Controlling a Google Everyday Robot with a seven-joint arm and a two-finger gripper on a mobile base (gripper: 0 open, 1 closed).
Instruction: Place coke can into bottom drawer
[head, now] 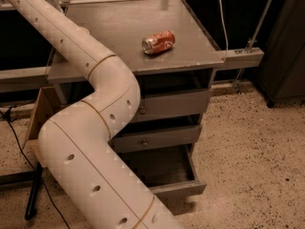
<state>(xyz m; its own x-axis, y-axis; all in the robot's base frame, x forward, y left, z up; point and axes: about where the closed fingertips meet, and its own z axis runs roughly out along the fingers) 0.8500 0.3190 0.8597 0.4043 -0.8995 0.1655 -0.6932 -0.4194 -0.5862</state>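
Note:
The coke can (158,42) lies on its side on the grey cabinet top (124,27), right of the middle, with its silver end toward the left. The bottom drawer (164,168) stands pulled open below two shut shallower drawers and shows a dark interior. My white arm (90,123) runs from the lower middle up to the top left corner and covers the left part of the cabinet. The gripper is beyond the top left edge, out of view.
The upper drawer (174,104) and middle drawer (157,136) are shut. A wooden box edge (35,113) and a black cable (14,132) lie at the left. A white cable (223,18) hangs at the cabinet's right edge. A dark cabinet (286,42) stands at the right on speckled floor (257,147).

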